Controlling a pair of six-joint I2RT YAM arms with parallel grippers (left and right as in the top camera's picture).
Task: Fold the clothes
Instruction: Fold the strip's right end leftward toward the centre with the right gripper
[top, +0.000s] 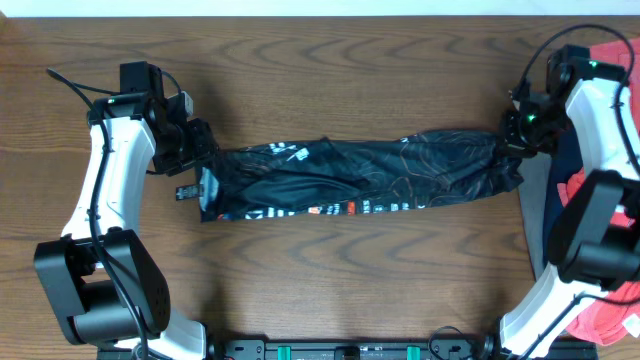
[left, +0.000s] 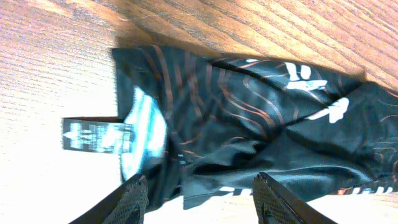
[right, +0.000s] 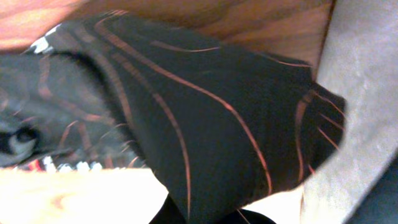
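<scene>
Jersey stretched on table, left gripper parted, right gripper closed

Overhead view: looks straight down on the surface, far enough off to take in the whole jersey. Left wrist view: close above the jersey's end with the hang tag. Right wrist view: nearer still, at the opposite end, where cloth nearly fills the frame. Both ends also show overhead.
</scene>
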